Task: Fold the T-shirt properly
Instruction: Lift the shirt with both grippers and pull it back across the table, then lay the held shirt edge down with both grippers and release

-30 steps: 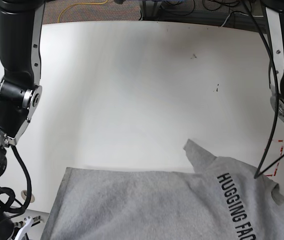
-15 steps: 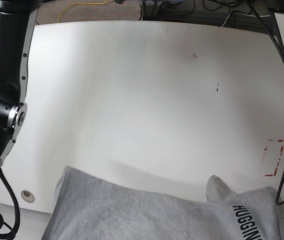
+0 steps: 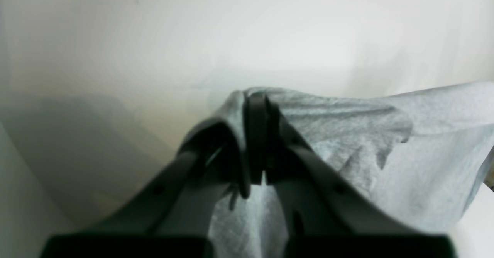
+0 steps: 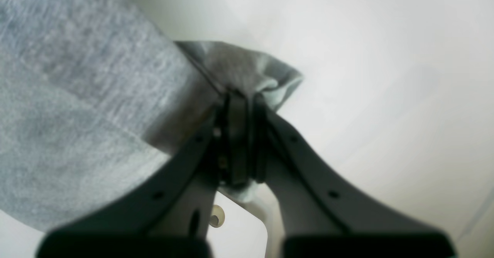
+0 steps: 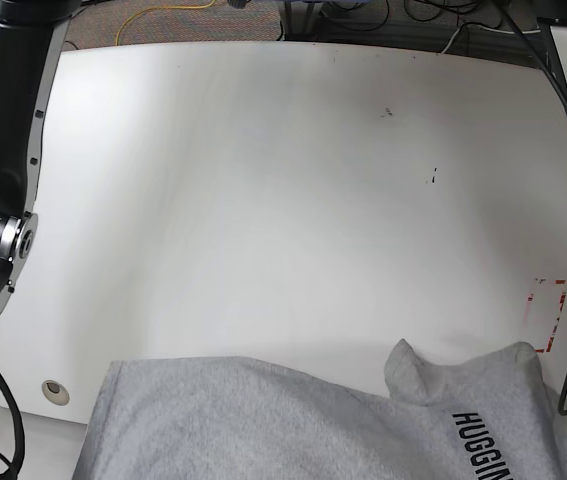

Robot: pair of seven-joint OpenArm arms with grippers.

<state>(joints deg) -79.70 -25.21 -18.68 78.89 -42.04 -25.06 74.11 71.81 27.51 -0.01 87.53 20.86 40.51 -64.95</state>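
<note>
Since a second ago we've lifted the T-shirt [image 5: 293, 420] higher; left gripper [image 3: 256, 134] and right gripper [image 4: 239, 134] each pinch a bunched edge between pressed jaws, probably to spread it flat.

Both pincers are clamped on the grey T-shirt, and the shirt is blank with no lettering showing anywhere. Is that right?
Not quite. Both the left pincer and right pincer are clamped on the grey T-shirt, but the shirt is not blank: the base view shows dark block lettering near its right end.
</note>
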